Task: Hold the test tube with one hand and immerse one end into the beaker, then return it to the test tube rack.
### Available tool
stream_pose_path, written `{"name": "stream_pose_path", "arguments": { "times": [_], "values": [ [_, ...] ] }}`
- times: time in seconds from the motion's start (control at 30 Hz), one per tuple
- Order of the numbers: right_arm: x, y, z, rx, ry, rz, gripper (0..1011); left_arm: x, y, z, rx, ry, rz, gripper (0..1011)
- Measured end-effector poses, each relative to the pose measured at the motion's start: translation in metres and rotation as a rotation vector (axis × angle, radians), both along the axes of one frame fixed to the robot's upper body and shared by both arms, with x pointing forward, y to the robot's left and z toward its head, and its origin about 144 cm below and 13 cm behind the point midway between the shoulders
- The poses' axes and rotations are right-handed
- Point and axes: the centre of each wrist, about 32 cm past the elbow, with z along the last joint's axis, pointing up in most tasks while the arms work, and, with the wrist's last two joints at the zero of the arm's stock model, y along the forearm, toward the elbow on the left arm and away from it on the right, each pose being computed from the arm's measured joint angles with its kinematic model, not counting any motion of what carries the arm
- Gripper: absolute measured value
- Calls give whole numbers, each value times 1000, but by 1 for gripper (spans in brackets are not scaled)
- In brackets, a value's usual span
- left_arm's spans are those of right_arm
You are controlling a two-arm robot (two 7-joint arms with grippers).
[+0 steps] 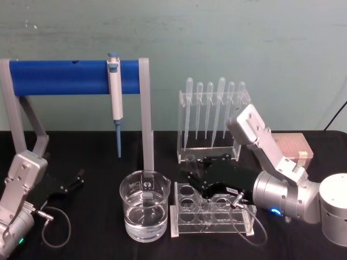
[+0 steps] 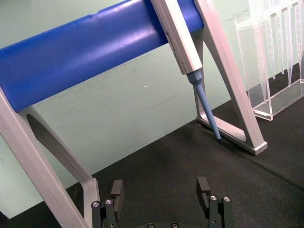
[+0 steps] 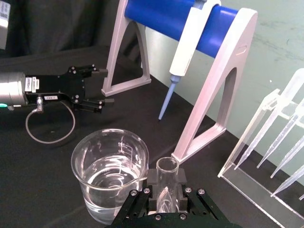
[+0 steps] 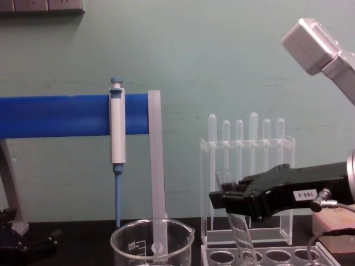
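My right gripper [image 4: 224,199] is shut on the test tube [image 4: 241,233], a clear glass tube held tilted, with its lower end down at the top of the clear holed rack [image 1: 212,215]. In the right wrist view the tube's open rim [image 3: 167,165] stands between the black fingers [image 3: 148,190]. The beaker [image 1: 144,208], part full of clear liquid, stands just left of the rack and shows low in the chest view as the beaker [image 4: 151,241]. My left gripper [image 1: 77,180] rests open and idle at the table's left, its fingers empty in the left wrist view [image 2: 159,186].
A blue bar stand [image 1: 59,77] with grey legs spans the back left and carries a blue-and-white pipettor [image 1: 115,89]. A clear rack of plastic pipettes [image 1: 210,116] stands behind the holed rack. A pink box [image 1: 293,149] sits at the right. Black cloth covers the table.
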Motion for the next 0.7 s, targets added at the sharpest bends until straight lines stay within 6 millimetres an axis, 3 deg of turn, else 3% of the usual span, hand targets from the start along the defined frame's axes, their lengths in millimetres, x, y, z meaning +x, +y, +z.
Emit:
{"name": "stream_pose_path", "arguments": {
  "times": [0.7],
  "values": [
    [-23,-24,27,180,-93,-65,225,0,0,0,0,0,0,1000]
  ]
}}
